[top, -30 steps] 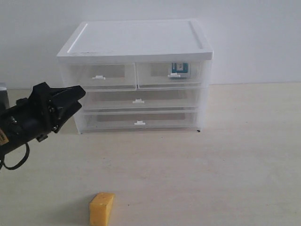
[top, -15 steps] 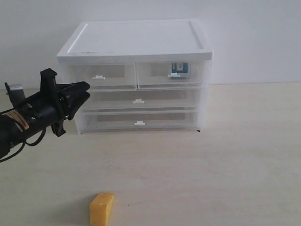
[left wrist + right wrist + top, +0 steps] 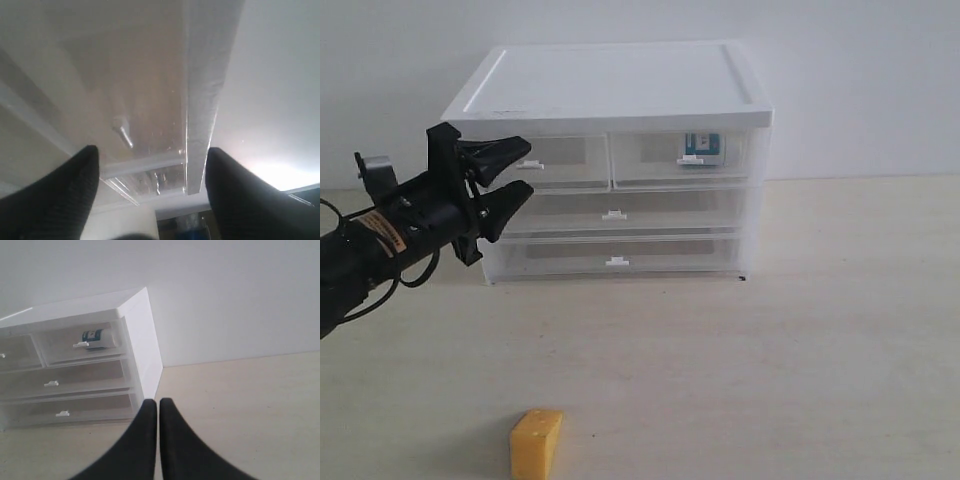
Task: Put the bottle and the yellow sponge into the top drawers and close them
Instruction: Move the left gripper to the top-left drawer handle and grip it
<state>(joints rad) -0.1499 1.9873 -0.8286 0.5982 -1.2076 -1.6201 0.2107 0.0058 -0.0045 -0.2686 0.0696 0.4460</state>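
Left gripper point(image 3: 525, 165) spread wide at tab handle point(image 3: 529, 163) of top-left drawer point(image 3: 565, 160) — likely opening it for yellow sponge point(image 3: 536, 443); right gripper point(image 3: 158, 405) pinched shut.

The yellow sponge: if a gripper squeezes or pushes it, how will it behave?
The yellow sponge looks like soft foam, so it would probably compress and weigh little. Its faces slope like a wedge, so a grip might slip. It stands taller than wide on the table, so a push could tip it.

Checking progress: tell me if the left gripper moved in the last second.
Yes: the left gripper went right, over to the cabinet's top-left drawer.
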